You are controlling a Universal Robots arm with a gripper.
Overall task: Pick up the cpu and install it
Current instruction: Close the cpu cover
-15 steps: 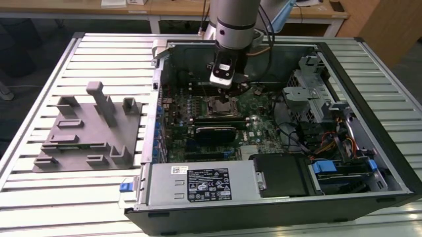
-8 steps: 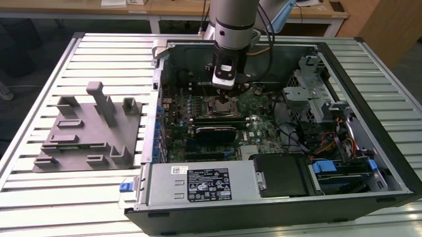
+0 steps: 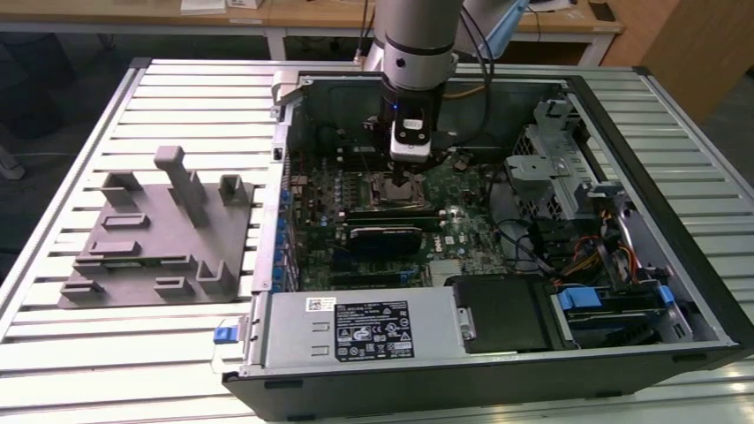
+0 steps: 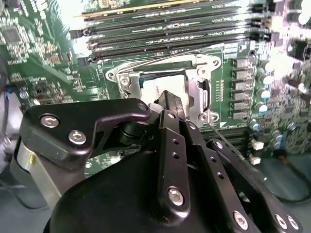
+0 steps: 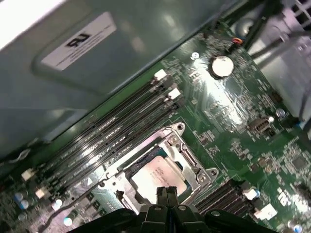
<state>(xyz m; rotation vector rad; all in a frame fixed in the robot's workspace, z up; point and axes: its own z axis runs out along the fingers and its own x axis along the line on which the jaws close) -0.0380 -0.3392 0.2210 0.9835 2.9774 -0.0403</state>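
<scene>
In the exterior view my gripper (image 3: pixel 405 177) hangs over the socket (image 3: pixel 398 191), toward the desk's (image 3: pixel 177 88) far edge. Second wrist view: the cpu (image 4: pixel 155 90) lies in it. First wrist view: fingers (image 5: pixel 162 195) pressed together, empty. I think a crooked push could hurt the socket.

Robotics lab or test workshop. Slatted aluminium tabletop (image 3: pixel 71 353); opened computer case (image 3: pixel 471 386) lying flat; grey fixture (image 3: pixel 165 231) beside it. Robot arm (image 3: pixel 418 35) overhead, wooden desks (image 3: pixel 318 11) behind.

Cpu (image 5: pixel 156 175) lies flat inside socket frame (image 5: pixel 194 169). Gripper (image 5: pixel 167 193), fingertips pressed together, over one edge of it; contact unclear. Memory slots (image 5: pixel 119 125) run beside the frame.
</scene>
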